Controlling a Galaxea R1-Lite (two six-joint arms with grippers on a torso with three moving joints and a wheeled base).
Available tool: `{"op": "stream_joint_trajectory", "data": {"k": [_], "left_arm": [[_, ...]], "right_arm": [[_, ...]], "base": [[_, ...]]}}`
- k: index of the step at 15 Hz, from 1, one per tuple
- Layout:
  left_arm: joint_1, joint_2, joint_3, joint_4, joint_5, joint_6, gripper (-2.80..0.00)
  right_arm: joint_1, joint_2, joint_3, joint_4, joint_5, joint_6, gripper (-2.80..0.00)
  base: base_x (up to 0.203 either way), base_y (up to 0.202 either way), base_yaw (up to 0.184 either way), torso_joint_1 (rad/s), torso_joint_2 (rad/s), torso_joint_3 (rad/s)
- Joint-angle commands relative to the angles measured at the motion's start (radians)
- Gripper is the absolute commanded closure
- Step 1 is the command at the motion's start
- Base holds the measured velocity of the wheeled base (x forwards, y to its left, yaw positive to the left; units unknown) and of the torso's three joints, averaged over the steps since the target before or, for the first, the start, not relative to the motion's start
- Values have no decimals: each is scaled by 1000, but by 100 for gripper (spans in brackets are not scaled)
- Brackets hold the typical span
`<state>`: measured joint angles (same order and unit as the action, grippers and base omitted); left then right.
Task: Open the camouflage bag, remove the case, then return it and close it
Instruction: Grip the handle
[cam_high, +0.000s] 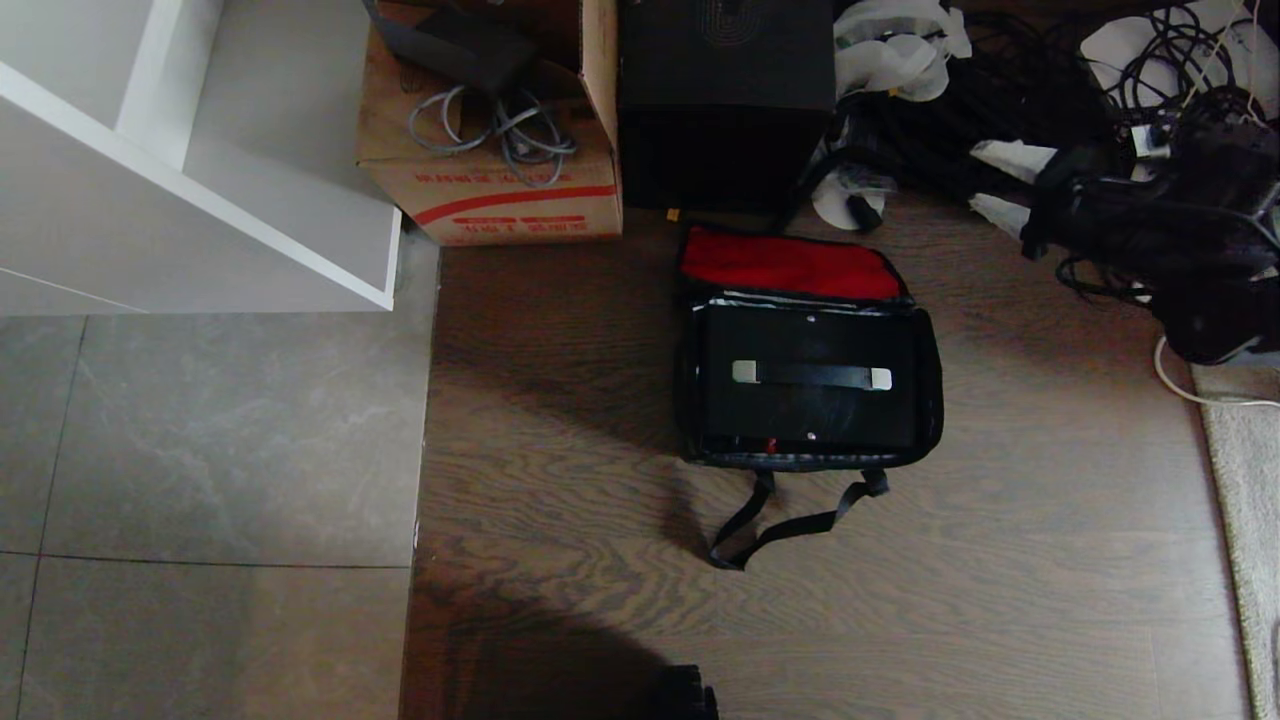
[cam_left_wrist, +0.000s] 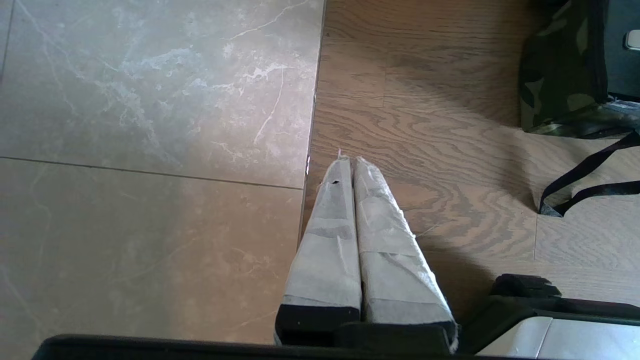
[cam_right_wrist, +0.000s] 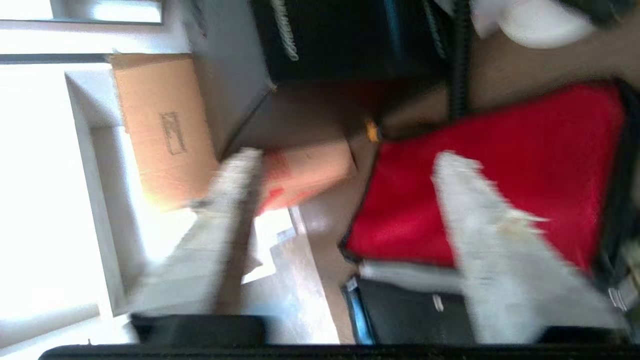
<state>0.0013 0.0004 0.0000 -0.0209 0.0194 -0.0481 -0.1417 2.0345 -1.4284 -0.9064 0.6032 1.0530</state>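
Observation:
The camouflage bag (cam_high: 933, 385) stands open on the wooden floor, its red-lined lid (cam_high: 785, 265) folded back. The black case (cam_high: 800, 415) lies inside it, handle (cam_high: 810, 376) with silver ends facing up. The bag's black strap (cam_high: 790, 522) trails toward me. My right gripper (cam_right_wrist: 346, 155) is open and holds nothing; it hovers by the bag's edge, one finger (cam_right_wrist: 480, 220) in front of the red lid lining (cam_right_wrist: 540, 140), with the case (cam_right_wrist: 415, 315) below it. My left gripper (cam_left_wrist: 350, 161) is shut and parked over the seam between tile and wood, left of the bag (cam_left_wrist: 555, 75). Only the right gripper appears in the head view.
A cardboard box with a red stripe (cam_high: 500, 190) and a tall black box (cam_high: 725, 100) stand just behind the bag. Tangled black cables (cam_high: 1150, 180) fill the far right. A white shelf (cam_high: 200, 180) stands at far left, and a rug's edge (cam_high: 1245, 480) lies at right.

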Motion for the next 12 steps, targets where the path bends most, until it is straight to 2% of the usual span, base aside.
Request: {"op": "stream_joint_trajectory", "data": {"k": [1, 5, 7, 9, 10, 12], "left_arm": [[0, 0, 9, -1, 1, -1, 0], [0, 0, 11, -1, 1, -1, 0], [0, 0, 11, -1, 1, -1, 0], [0, 0, 11, -1, 1, -1, 0], [0, 0, 11, -1, 1, -1, 0], [0, 0, 11, -1, 1, -1, 0]], "right_arm": [[-3, -71, 131, -9, 32, 3, 0], [-8, -229, 457, -10, 143, -5, 0], [-5, -346, 674, -1, 213, -52, 0], [6, -505, 845, 45, 276, -151, 0], [17, -576, 914, 86, 295, -226, 0], [35, -723, 993, 202, 313, -361, 0]], "base": [[0, 0, 0, 0, 0, 0], [0, 0, 0, 0, 0, 0], [0, 0, 0, 0, 0, 0], [0, 0, 0, 0, 0, 0], [0, 0, 0, 0, 0, 0], [0, 0, 0, 0, 0, 0]]}}
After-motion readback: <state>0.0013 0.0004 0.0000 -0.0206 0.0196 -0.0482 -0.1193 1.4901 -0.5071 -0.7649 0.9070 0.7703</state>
